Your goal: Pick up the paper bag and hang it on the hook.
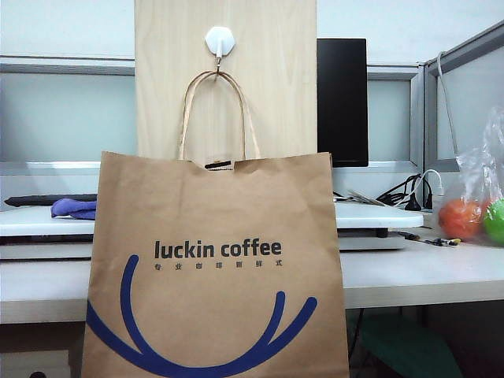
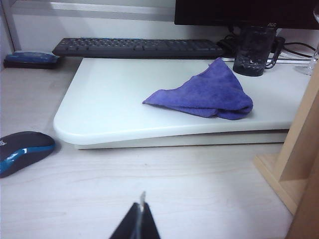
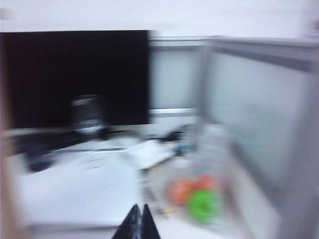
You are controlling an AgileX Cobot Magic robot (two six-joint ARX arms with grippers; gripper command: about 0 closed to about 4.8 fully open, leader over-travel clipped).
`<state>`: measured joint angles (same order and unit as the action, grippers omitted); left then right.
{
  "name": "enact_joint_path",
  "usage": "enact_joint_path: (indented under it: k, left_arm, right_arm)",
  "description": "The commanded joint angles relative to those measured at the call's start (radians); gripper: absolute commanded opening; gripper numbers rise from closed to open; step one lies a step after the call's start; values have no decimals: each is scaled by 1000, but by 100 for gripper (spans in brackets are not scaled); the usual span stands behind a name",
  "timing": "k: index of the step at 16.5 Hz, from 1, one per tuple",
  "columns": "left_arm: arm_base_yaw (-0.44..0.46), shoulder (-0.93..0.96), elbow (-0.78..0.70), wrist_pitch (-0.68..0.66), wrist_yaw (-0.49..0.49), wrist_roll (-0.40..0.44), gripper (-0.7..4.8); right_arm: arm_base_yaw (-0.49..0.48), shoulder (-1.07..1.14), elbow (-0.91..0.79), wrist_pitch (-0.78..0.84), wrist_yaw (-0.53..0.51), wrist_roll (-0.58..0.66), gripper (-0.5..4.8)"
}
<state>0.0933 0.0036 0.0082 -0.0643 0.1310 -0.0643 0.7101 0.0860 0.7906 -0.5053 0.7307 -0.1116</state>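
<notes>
The brown paper bag (image 1: 214, 268) printed "luckin coffee" hangs by both tan handles (image 1: 216, 110) from the white hexagonal hook (image 1: 220, 40) on the light wooden board (image 1: 268, 79). No arm shows in the exterior view. My left gripper (image 2: 139, 209) is shut and empty, low over the desk, well short of a purple cloth. My right gripper (image 3: 138, 211) is shut with nothing in it, and its view is blurred by motion; it faces the monitor and a bag of balls.
A purple cloth (image 2: 207, 94) lies on a white raised board (image 2: 109, 109), with a keyboard (image 2: 134, 47) behind and a mouse (image 2: 22, 149) beside it. A clear plastic bag of orange and green balls (image 1: 476, 209) sits at the right. A black monitor (image 1: 342, 98) stands behind.
</notes>
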Motion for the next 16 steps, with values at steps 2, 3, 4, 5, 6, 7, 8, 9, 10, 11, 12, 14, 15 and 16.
enact_joint_path:
  k: [2, 3, 4, 5, 6, 7, 8, 9, 10, 11, 12, 14, 15, 16]
  left_arm:
    - [2, 0, 1, 13, 4, 4, -5]
    - [1, 0, 1, 13, 5, 4, -5]
    - [1, 0, 1, 12, 4, 4, -5]
    - [2, 0, 1, 12, 4, 4, -6]
    - [1, 0, 1, 13, 5, 3, -6]
    - [1, 0, 1, 12, 5, 4, -5]
    - [1, 0, 1, 12, 4, 4, -5]
    - [2, 0, 1, 12, 4, 4, -6]
    - [2, 0, 1, 13, 4, 4, -6]
    - [2, 0, 1, 12, 4, 4, -6]
    - [2, 0, 1, 13, 4, 4, -6]
    - [2, 0, 1, 12, 4, 3, -6]
    - [2, 0, 1, 12, 4, 4, -6]
    - [2, 0, 1, 12, 4, 3, -6]
  right_arm:
    - [-507, -5, -245, 225, -369, 5, -1]
    - [-611, -3, -327, 290, -537, 2, -1]
    - [-707, -4, -423, 379, -682, 5, -1]
    - [-763, -9, -484, 427, -767, 14, -1]
    - [-800, -18, -528, 459, -806, 19, -1]
    - [-828, -29, -574, 488, -798, 34, -1]
    - [-841, -42, -605, 504, -791, 41, -1]
    - [-851, -54, -636, 520, -788, 43, -1]
    - [-855, -60, -661, 535, -785, 46, -1]
    - [-855, -60, -688, 559, -785, 53, -1]
    - [-854, -60, -714, 574, -785, 60, -1]
    - [-850, -60, -756, 588, -785, 82, -1]
    - [-850, -60, -775, 588, -785, 94, -1]
    - [-850, -60, -787, 579, -785, 97, -1]
